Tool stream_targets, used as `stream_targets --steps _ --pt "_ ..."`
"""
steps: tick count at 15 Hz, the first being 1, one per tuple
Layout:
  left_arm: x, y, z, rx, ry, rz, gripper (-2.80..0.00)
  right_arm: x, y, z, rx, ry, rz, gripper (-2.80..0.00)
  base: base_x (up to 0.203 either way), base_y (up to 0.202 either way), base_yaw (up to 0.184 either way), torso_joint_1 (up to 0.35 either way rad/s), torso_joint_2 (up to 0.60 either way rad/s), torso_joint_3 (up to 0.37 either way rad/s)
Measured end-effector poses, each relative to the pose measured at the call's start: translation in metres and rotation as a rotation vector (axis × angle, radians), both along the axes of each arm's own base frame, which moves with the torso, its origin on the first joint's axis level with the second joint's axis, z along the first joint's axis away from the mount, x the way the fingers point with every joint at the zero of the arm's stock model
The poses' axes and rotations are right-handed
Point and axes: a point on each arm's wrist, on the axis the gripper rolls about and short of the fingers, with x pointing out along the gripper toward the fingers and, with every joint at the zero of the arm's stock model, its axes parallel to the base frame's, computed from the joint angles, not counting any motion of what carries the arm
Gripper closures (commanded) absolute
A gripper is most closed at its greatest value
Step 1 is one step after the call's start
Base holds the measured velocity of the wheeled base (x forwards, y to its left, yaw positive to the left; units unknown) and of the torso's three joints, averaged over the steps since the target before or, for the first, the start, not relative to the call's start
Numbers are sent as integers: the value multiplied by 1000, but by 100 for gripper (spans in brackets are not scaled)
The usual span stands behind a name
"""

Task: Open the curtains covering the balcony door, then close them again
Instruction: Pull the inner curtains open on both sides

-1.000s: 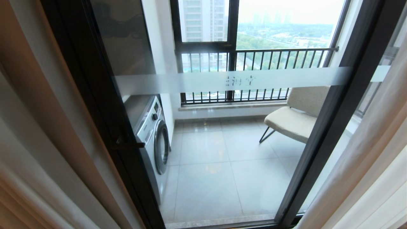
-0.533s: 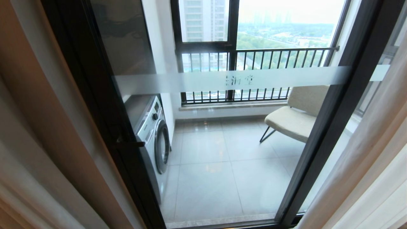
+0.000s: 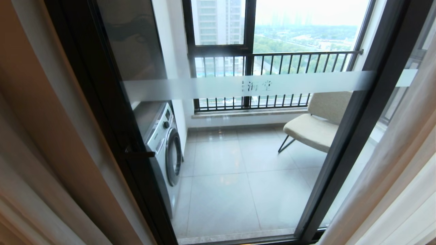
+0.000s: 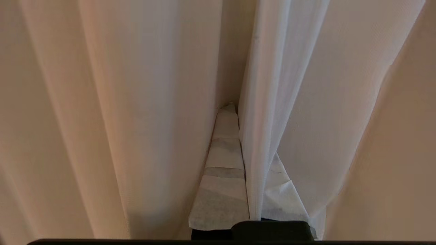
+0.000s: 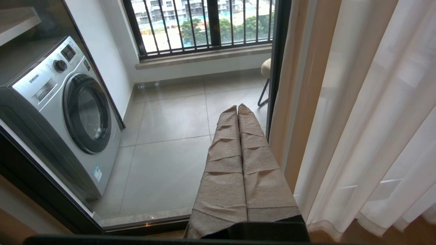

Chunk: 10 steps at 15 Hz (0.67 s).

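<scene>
Left end effector [image 4: 235, 112] closed, pinching curtains [image 4: 265, 102] fold, one finger hidden.

The curtains [image 3: 44, 143] hang drawn back to both sides of the head view, pleated beige drape on the left, pale sheer and drape folds [image 3: 395, 177] on the right. Between them the balcony door [image 3: 238, 86] stands uncovered: tall glass in black frames, crossed by a frosted white stripe with small characters. In the left wrist view, drape folds [image 4: 136, 102] and white sheer [image 4: 272, 102] fill the frame.
</scene>
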Motion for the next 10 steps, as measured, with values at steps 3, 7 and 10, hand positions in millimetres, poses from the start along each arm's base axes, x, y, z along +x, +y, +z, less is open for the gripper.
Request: stream_targets --steps 3,7,10 --pt "16 29 0 15 -13 14 0 0 0 0 0 0 0 0 0 0 0 0 0 0" --pt "17 82 -6 37 -32 104 0 0 0 0 0 0 0 0 0 0 0 0 0 0" --pt "7 118 -17 38 -31 178 0 0 0 0 0 0 0 0 0 0 0 0 0 0"
